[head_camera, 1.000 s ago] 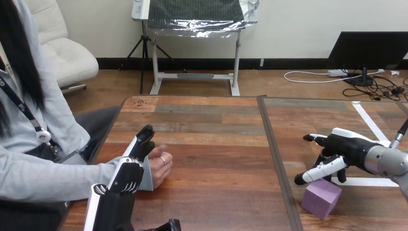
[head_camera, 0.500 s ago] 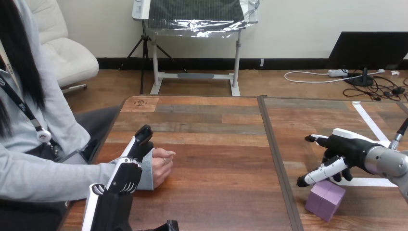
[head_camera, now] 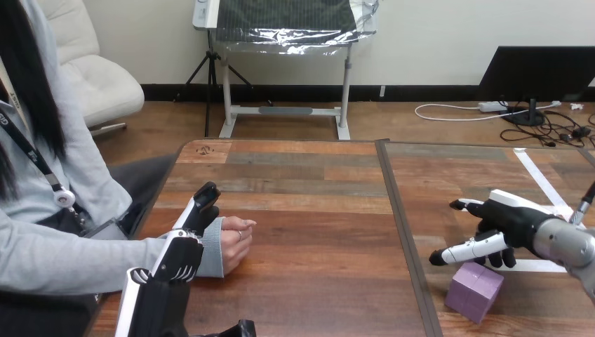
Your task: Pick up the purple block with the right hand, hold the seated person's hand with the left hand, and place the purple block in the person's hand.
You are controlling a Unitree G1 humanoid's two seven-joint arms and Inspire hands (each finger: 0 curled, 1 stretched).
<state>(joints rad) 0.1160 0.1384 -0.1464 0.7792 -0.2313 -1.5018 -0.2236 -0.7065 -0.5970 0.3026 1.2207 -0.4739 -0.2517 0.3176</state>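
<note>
Purple cube-shaped block (head_camera: 474, 291) sits on wooden table (head_camera: 316, 232) just below my right hand (head_camera: 509, 221), not touching; fingers mostly curled, holding nothing. I judge a short rise next.

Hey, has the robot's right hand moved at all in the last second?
Yes. The right hand has drifted slightly toward the view's right and toward the robot, judged against the white tape beyond it, which stayed put.

At the frame's lower left, the left hand (head_camera: 181, 254) lies along the person's wrist (head_camera: 211, 242), with the person's hand (head_camera: 237, 243) just right of it on the table (head_camera: 316, 232). At lower right the block (head_camera: 475, 291) sits on the table, the right hand (head_camera: 506, 223) just behind and above it.
</note>
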